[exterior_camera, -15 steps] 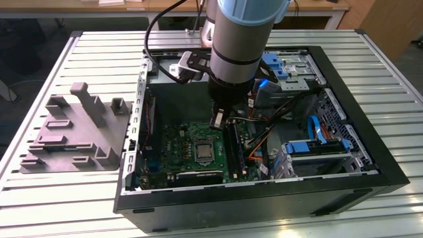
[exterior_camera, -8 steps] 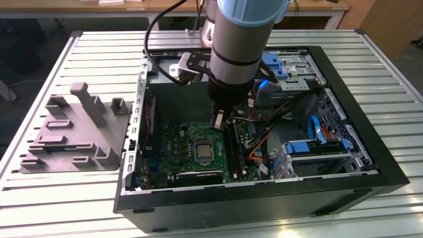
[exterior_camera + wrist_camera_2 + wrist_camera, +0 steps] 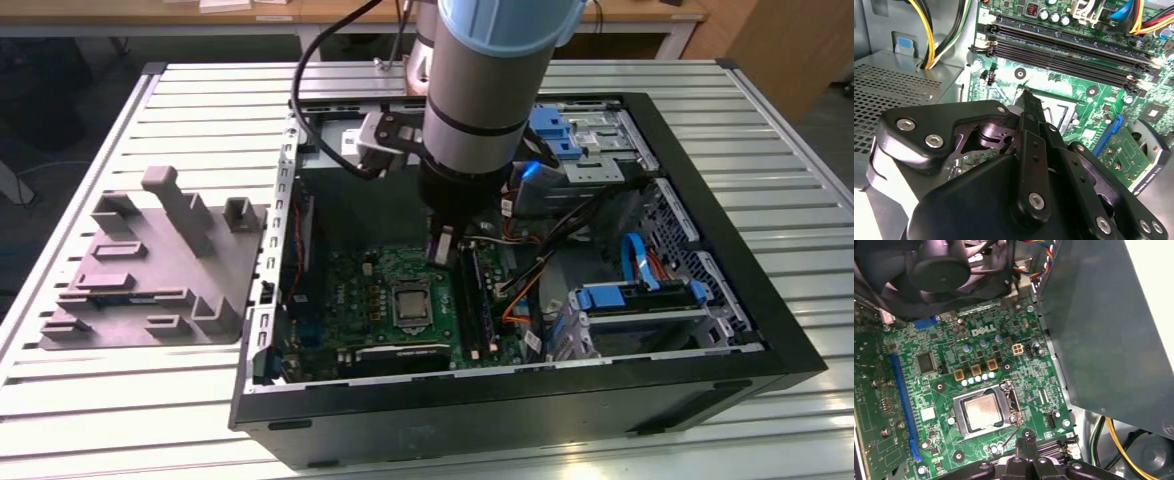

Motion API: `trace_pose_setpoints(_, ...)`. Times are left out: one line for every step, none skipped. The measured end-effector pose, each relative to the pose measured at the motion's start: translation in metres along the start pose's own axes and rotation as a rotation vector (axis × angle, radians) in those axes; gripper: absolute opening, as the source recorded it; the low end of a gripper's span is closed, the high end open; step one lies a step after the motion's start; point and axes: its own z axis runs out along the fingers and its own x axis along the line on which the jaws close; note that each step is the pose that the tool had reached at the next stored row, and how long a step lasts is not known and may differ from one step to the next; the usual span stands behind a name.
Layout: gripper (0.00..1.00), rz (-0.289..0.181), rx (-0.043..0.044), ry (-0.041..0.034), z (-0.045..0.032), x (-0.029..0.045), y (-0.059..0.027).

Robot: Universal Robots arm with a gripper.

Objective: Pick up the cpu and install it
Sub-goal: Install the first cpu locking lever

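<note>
Claw (image 3: 442, 243) is hovering inside the open PC case (image 3: 747, 330), above the green motherboard (image 3: 360, 300); its fingers (image 3: 1030, 107) are sitting together, gripping nothing. CPU (image 3: 986, 410) is lying flat in the metal-framed socket (image 3: 1015, 405), silvery top up, just beside the claw tip in the first wrist view. Grey plastic tray (image 3: 94, 290) is sitting on the slatted bench (image 3: 134, 420), at the exterior view's left of the case.

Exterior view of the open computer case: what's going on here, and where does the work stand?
A single robot arm reaches down into the open computer case on the slatted table. Its gripper hovers just above the green motherboard, beside the socket. In the first wrist view the cpu already lies inside the socket's metal frame. A grey tray sits outside the case.
</note>
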Motion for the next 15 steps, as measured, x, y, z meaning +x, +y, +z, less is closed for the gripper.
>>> trace_pose_setpoints(0.11, -0.002, 0.0006, 0.0024, 0.0001, 0.0004, -0.0001)
trace_pose_setpoints(0.11, -0.005, 0.0007, 0.0040, 0.0001, 0.0013, -0.0005)
trace_pose_setpoints(0.11, -0.007, 0.0006, 0.0040, 0.0005, 0.0025, -0.0009)
trace_pose_setpoints(0.11, -0.009, 0.0006, 0.0041, 0.0009, 0.0033, -0.0011)
trace_pose_setpoints(0.11, -0.011, 0.0006, 0.0035, 0.0013, 0.0040, -0.0013)
trace_pose_setpoints(0.11, -0.013, 0.0004, 0.0031, 0.0014, 0.0048, -0.0016)
trace_pose_setpoints(0.11, -0.014, 0.0003, 0.0031, 0.0014, 0.0050, -0.0016)
trace_pose_setpoints(0.11, -0.014, 0.0003, 0.0031, 0.0013, 0.0050, -0.0016)
trace_pose_setpoints(0.11, -0.014, 0.0002, 0.0031, 0.0014, 0.0050, -0.0016)
trace_pose_setpoints(0.11, -0.014, 0.0002, 0.0031, 0.0013, 0.0050, -0.0016)
trace_pose_setpoints(0.11, -0.014, 0.0002, 0.0031, 0.0013, 0.0050, -0.0016)
trace_pose_setpoints(0.11, -0.014, 0.0002, 0.0031, 0.0013, 0.0051, -0.0016)
trace_pose_setpoints(0.11, -0.014, 0.0002, 0.0031, 0.0013, 0.0051, -0.0016)
trace_pose_setpoints(0.11, -0.014, 0.0002, 0.0031, 0.0013, 0.0051, -0.0016)
trace_pose_setpoints(0.11, -0.014, 0.0002, 0.0031, 0.0014, 0.0051, -0.0016)
